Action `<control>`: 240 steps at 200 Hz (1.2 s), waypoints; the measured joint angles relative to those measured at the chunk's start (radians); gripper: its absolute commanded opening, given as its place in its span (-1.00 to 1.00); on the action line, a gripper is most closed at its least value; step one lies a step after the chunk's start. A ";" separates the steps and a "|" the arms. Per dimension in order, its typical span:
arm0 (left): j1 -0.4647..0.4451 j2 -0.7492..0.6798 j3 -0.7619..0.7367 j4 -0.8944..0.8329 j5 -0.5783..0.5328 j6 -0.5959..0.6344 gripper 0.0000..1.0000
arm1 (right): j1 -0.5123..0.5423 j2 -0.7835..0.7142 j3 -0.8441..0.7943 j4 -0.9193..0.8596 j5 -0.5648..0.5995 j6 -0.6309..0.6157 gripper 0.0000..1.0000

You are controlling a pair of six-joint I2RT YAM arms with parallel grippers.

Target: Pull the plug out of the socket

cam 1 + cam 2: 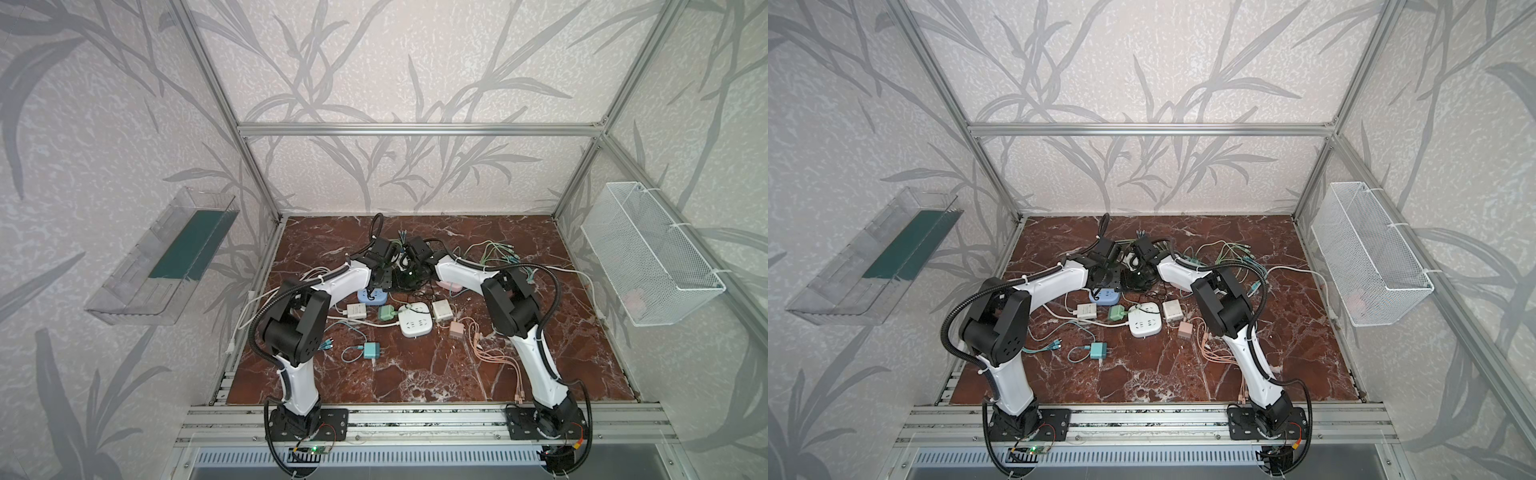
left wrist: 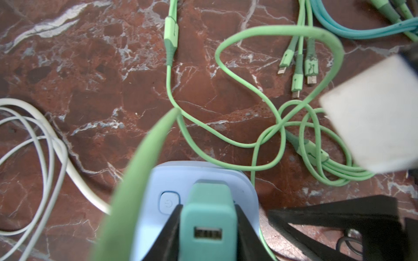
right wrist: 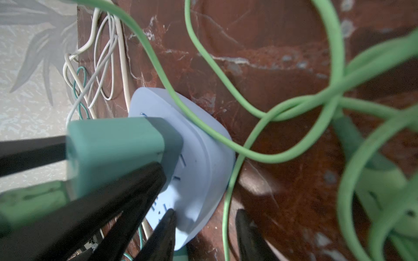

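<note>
Clamped between the black fingers [image 2: 172, 228] of left gripper [image 2: 208, 209]: teal plug [image 2: 208, 226], one finger flat against each side, USB port [image 2: 207, 233] facing the wrist camera. Seated upright in blue socket [image 2: 245, 187], just beside the power button [image 2: 169, 202]. Prongs hidden; plug body butting against the socket face in the right wrist view.

Right gripper [image 3: 204, 214] low at the socket's edge, jaws part open. One fingertip [image 3: 168, 222] on the socket face, the other past the rim, rim between them. Firm grip or not: impossible to tell.

Socket flat on marble table [image 1: 415, 374], middle and toward the back, under both grippers in both top views.

Green cable [image 2: 280, 131] looped over the table beyond the socket, one strand draped across its rim, another blurred close to the left wrist camera. Three green connector tips [image 2: 298, 74] side by side farther off. White cables [image 2: 52, 146] coiled on the socket's other side. Blurred white block [image 2: 373, 117] at the edge of the left wrist view, nature unclear.

Nearer the front in a top view: white strip [image 1: 415, 323], green adapter [image 1: 387, 312] just beside it, loose teal charger [image 1: 371, 350], pink adapter [image 1: 457, 330]. Wire basket [image 1: 648, 257] on the right wall, clear tray [image 1: 162, 257] on the left wall.
</note>
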 measured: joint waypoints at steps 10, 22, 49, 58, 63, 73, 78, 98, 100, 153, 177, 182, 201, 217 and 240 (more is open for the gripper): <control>0.000 0.000 0.000 0.002 0.003 0.004 -0.45 | 0.000 0.000 0.000 0.000 0.000 0.001 -0.11; 0.000 0.000 0.000 0.003 0.006 0.006 -0.49 | 0.000 0.001 0.001 0.000 0.000 0.003 -0.11; 0.000 0.000 0.000 0.004 0.006 0.009 -0.52 | 0.000 0.004 0.005 0.000 0.000 0.008 -0.11; 0.000 0.000 0.000 0.004 0.006 0.010 -0.52 | 0.000 0.008 0.012 -0.001 0.000 0.011 -0.11; 0.000 0.000 0.000 0.004 0.006 0.010 -0.53 | 0.000 0.012 0.016 -0.001 0.000 0.012 -0.11; 0.000 0.000 0.000 0.004 0.006 0.010 -0.56 | 0.000 0.017 0.022 0.000 -0.002 0.014 -0.11; 0.000 0.000 0.000 0.004 0.006 0.010 -0.56 | 0.000 0.018 0.024 0.000 -0.003 0.014 -0.11; 0.000 0.000 0.000 0.004 0.006 0.010 -0.59 | 0.000 0.023 0.030 0.000 -0.006 0.015 -0.12; 0.000 0.000 0.000 0.004 0.006 0.010 -0.59 | 0.000 0.023 0.031 0.000 -0.007 0.015 -0.12; 0.001 -0.002 0.002 0.001 0.020 0.010 -0.67 | 0.002 0.051 0.083 -0.026 -0.007 0.007 -0.19; 0.005 -0.005 0.003 -0.002 0.030 0.012 -0.68 | 0.003 0.058 0.101 -0.048 -0.003 -0.006 -0.21; 0.006 -0.005 0.003 -0.002 0.032 0.013 -0.68 | 0.003 0.058 0.104 -0.052 0.000 -0.009 -0.22; 0.007 -0.010 0.003 -0.006 0.037 0.015 -0.68 | 0.005 0.058 0.112 -0.066 0.011 -0.015 -0.23; 0.006 -0.016 0.003 -0.016 0.040 0.021 -0.69 | 0.009 0.058 0.114 -0.075 0.011 -0.017 -0.23; 0.007 -0.020 0.003 -0.024 0.040 0.023 -0.69 | 0.011 0.058 0.115 -0.077 0.011 -0.018 -0.25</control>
